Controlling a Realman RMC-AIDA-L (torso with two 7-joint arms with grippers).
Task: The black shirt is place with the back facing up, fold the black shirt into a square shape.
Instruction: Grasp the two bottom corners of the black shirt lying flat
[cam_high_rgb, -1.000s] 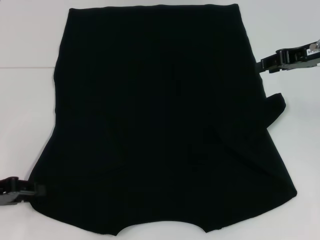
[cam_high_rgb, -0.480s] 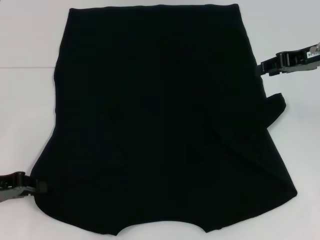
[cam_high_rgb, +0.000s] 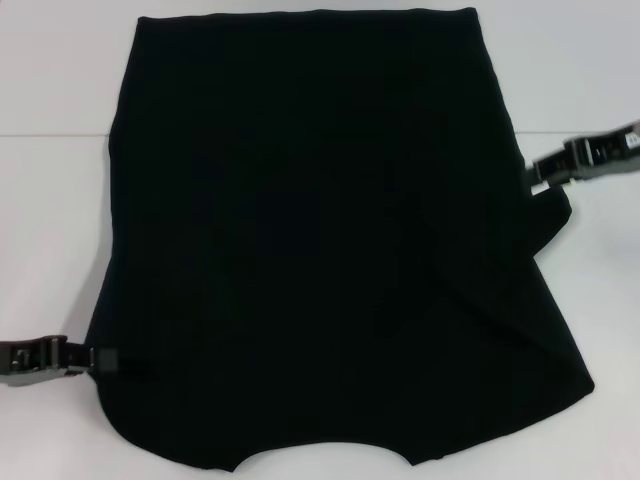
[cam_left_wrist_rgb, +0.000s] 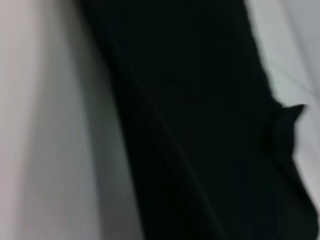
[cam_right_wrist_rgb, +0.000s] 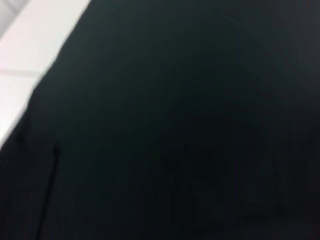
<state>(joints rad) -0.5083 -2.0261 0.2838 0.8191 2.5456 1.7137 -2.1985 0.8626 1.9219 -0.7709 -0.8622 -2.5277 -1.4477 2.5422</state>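
Note:
The black shirt (cam_high_rgb: 320, 230) lies spread flat on the white table (cam_high_rgb: 50, 220), plain side up, with the neck opening at the near edge. A small flap of sleeve (cam_high_rgb: 553, 208) sticks out on its right side. My left gripper (cam_high_rgb: 104, 359) is at the shirt's near left edge, its tip reaching the fabric. At the right edge, my right gripper (cam_high_rgb: 537, 171) sits just above the sleeve flap. The left wrist view shows the black shirt (cam_left_wrist_rgb: 200, 125) beside bare table. Black shirt (cam_right_wrist_rgb: 175, 130) fills most of the right wrist view.
A faint seam line (cam_high_rgb: 55, 135) crosses the white table on both sides of the shirt. Bare table shows to the left, right and far side of the fabric.
The left gripper has slid rightward and slightly farther from me, onto the shirt's left edge. The right gripper has come nearer to me along the right edge, toward the sleeve flap.

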